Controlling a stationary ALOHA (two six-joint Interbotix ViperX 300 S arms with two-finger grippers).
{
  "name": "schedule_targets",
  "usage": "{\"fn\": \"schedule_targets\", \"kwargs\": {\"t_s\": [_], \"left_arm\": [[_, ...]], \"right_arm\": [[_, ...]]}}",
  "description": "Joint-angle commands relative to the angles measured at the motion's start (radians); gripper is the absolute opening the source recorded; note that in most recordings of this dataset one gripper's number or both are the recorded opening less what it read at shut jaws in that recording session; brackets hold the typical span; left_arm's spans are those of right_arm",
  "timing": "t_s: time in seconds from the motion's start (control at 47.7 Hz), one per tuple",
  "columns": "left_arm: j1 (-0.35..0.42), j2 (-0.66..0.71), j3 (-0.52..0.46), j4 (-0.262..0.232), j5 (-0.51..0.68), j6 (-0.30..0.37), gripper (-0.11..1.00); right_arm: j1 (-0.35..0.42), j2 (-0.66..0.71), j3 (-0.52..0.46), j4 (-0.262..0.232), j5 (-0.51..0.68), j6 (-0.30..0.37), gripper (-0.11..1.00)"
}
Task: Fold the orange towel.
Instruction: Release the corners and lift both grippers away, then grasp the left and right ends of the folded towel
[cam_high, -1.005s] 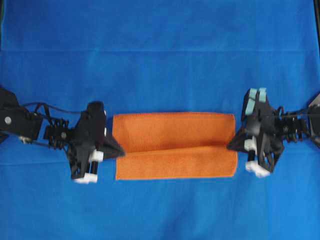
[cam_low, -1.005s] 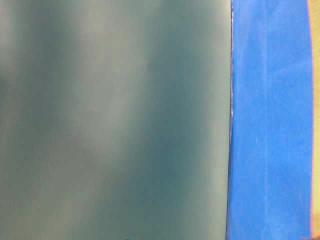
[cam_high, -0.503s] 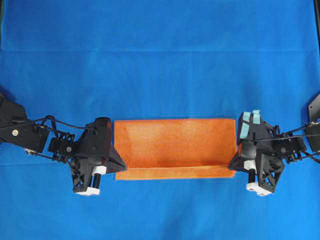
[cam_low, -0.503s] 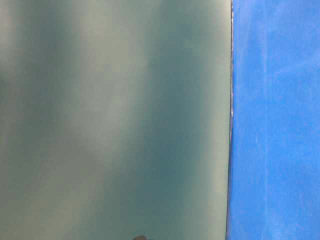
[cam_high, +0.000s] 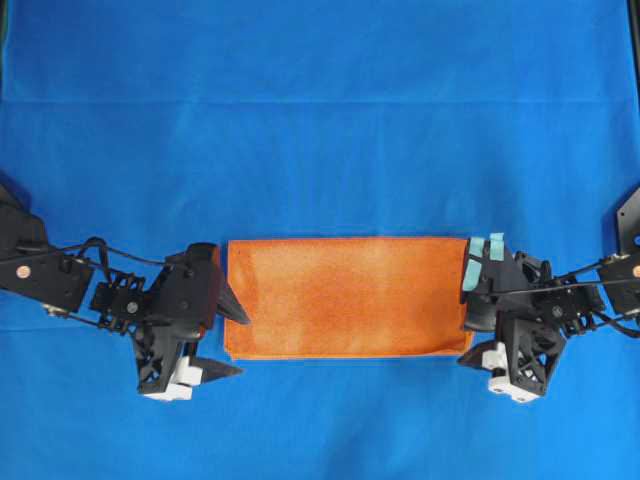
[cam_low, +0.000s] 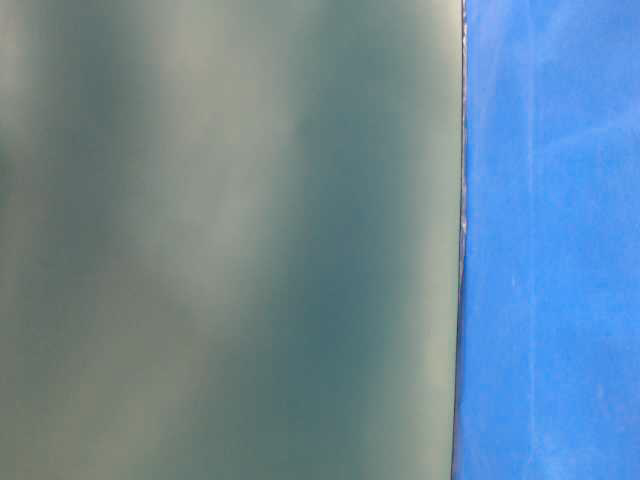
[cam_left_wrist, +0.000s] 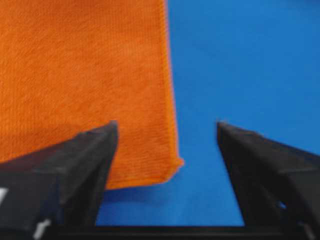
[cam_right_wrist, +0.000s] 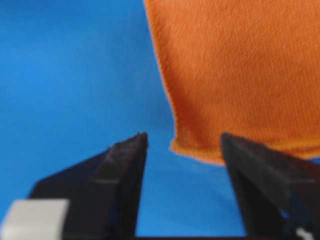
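Overhead exterior, fuzzy orange towel (cam_high: 345, 297) folded rectangular, both jaws spread, blue cloth (cam_high: 320, 120).

1. Orange towel (cam_high: 345, 297): bright, uniform orange, fine woven texture; hem stitched in the same orange.
2. Bench (cam_high: 320, 120) covering: saturated blue, plain, with faint crease lines.
3. Left gripper (cam_high: 228, 340): black fingers (cam_left_wrist: 80, 165); white block at the body.
4. Right gripper (cam_high: 470, 330): black fingers (cam_right_wrist: 120, 170); white block; pale teal tape (cam_high: 482, 262) strips.
5. Table-level view: blurred grey-green panel (cam_low: 230, 240) beside blue.
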Motion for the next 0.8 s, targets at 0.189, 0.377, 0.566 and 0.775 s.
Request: {"fn": "schedule_targets", "kwargs": {"t_s": [0.189,0.377,0.566,0.775], "left_arm": [[0.075,-0.089,-0.002,0.005,0.008,0.060,0.69],[0.204,-0.089,-0.005,0.005,0.034,0.127,0.69],[0.322,-0.060,0.008,0.005,0.054,0.161,0.69],[0.341,-0.003,0.003,0.005,0.054,0.163,0.69]], "right_arm": [[-0.100,-0.087,0.000,-0.086,0.064,-0.002,0.54],[-0.244,-0.112,0.021,-0.176,0.104,-0.002,0.54],[-0.331,-0.109,0.023,-0.258,0.135,-0.002,0.54],[-0.380,-0.064,0.023,-0.299,0.130,-0.002,0.54]]}}
